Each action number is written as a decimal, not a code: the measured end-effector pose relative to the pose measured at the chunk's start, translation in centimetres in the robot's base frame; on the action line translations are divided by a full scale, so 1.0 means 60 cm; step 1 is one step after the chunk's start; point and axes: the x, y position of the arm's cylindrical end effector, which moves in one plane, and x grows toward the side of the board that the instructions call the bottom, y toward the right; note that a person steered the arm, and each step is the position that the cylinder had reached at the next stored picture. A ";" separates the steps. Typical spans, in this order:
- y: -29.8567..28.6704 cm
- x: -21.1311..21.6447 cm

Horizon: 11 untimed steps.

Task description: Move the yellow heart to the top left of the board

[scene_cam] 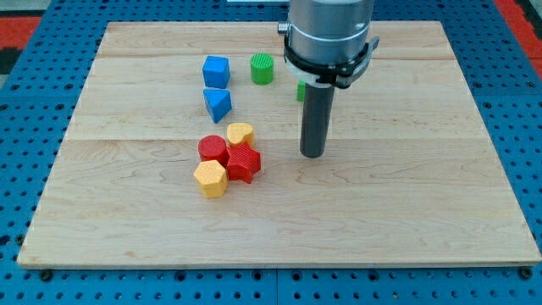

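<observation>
The yellow heart (240,133) lies near the board's middle, touching a red round block (212,149) at its lower left. A red star-like block (244,162) sits just below the heart. My tip (312,154) rests on the board to the right of the heart, about a block's width or more away, touching no block. The wooden board (127,59) fills the view; its top left corner area lies up and left of the blue blocks.
A yellow hexagon block (210,179) touches the red blocks at the lower left. A blue cube (216,71) and a blue triangle block (218,103) stand above the heart. A green cylinder (262,68) is at top centre. Another green block (300,91) is partly hidden behind the rod.
</observation>
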 end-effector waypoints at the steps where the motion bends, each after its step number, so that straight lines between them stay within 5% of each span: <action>1: -0.153 -0.001; 2: -0.219 -0.041; 4: -0.087 -0.040; 5: -0.124 -0.104; 7: -0.382 -0.180; 8: -0.213 -0.107; 9: -0.179 -0.066; 11: -0.381 -0.040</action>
